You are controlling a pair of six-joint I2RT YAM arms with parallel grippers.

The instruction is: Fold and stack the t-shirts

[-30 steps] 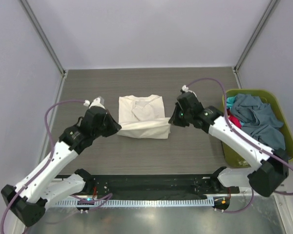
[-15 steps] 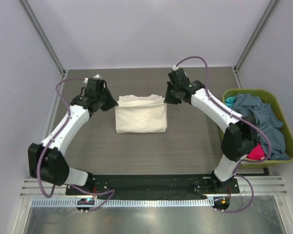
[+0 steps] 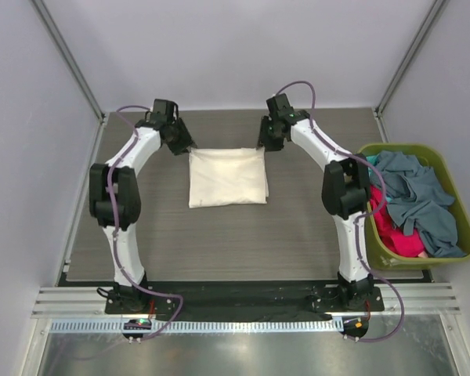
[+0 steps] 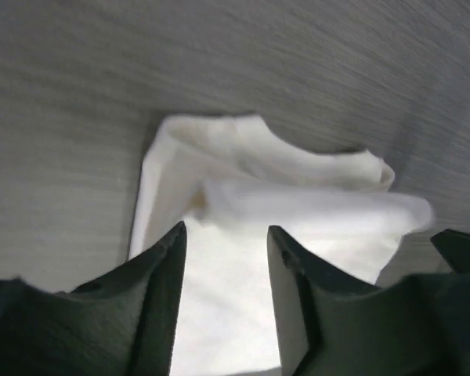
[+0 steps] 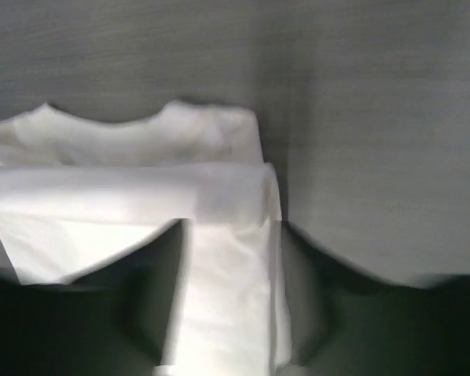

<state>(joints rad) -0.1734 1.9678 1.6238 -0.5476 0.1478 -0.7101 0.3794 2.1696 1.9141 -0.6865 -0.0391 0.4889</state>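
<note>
1. Cream t-shirt (image 3: pixel 227 177), folded on the desk (image 3: pixel 141 227), has its far-left corner just beneath the left end effector (image 3: pixel 186 145), whose jaws are slightly parted and grip nothing.
2. Right end effector (image 3: pixel 265 143), above the far-right corner, is likewise slightly parted and empty, likely letting the fold settle.

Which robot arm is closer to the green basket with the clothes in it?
The right one. The right gripper is at the cream t-shirt's far right corner, toward the basket; the left gripper is across the shirt, farther off.
</note>
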